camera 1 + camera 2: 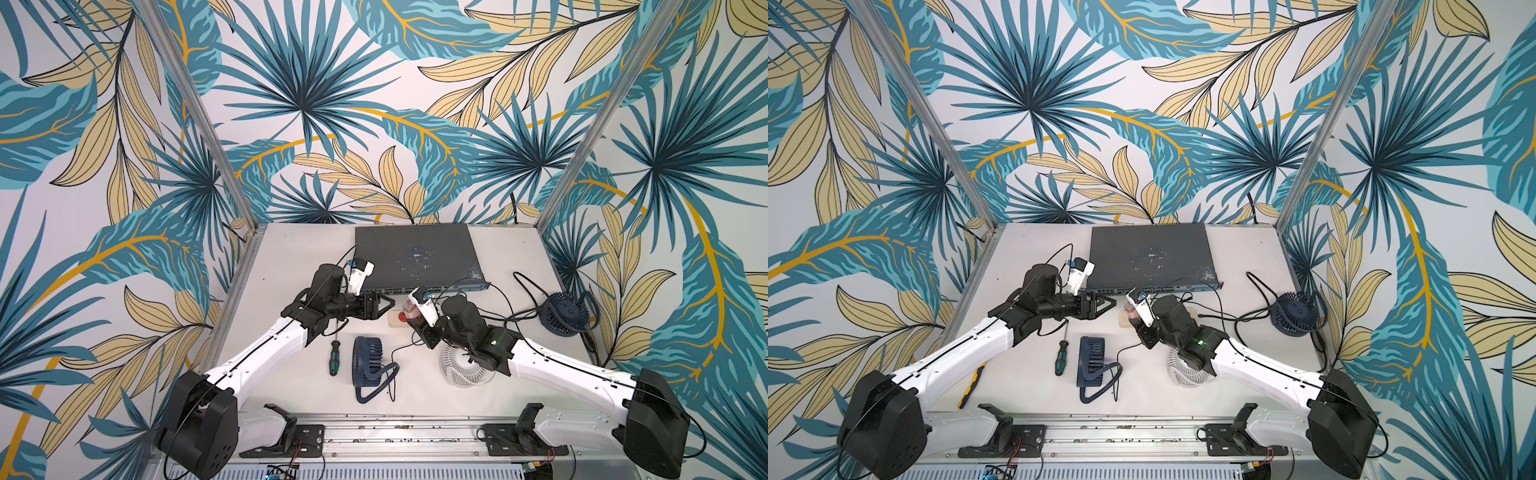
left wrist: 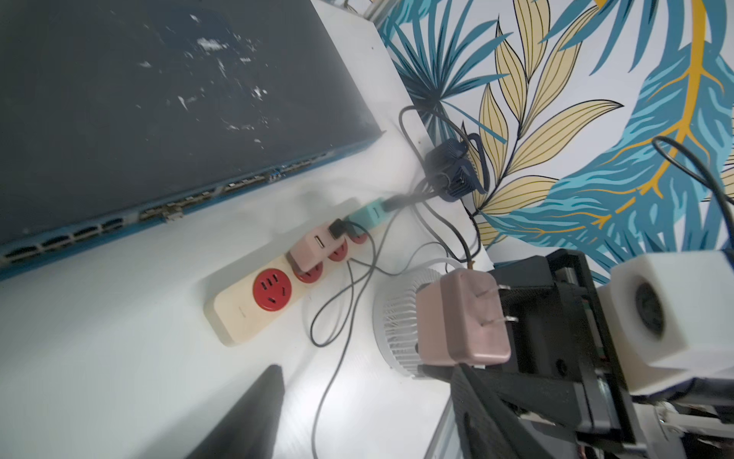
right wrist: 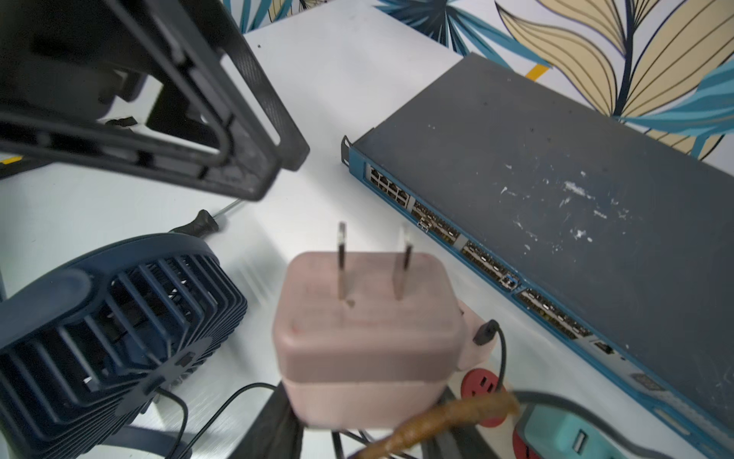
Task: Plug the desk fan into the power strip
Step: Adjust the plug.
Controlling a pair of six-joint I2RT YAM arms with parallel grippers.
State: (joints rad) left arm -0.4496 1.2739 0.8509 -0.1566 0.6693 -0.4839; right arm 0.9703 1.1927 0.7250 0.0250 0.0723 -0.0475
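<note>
Right pincer (image 1: 414, 319) is clamped on a pink plug (image 3: 369, 337) whose prongs are bare and in no socket. I judge the job about half done: the plug is picked up but not yet seated.

On the table (image 2: 99, 357), a grey switch (image 1: 415, 253) lies at the back. A navy fan (image 1: 368, 361) lies on its side nearer the front. A thin cord from it seems to lead toward the plug, though I cannot trace it all the way.

The strip (image 2: 238, 318) lies just in front of the switch's port face, between the two arms. In both top views the right arm partly hides it. A pink adapter (image 2: 313, 252) and a teal adapter (image 2: 369, 212) sit in it further along. The end socket (image 2: 272, 294) is free and looks like the target.

What is left is to bring the prongs over that socket, line them up and press in.

Left pincer (image 1: 384, 305) hovers near the strip's free end, jaws apart, holding and touching nothing.
</note>
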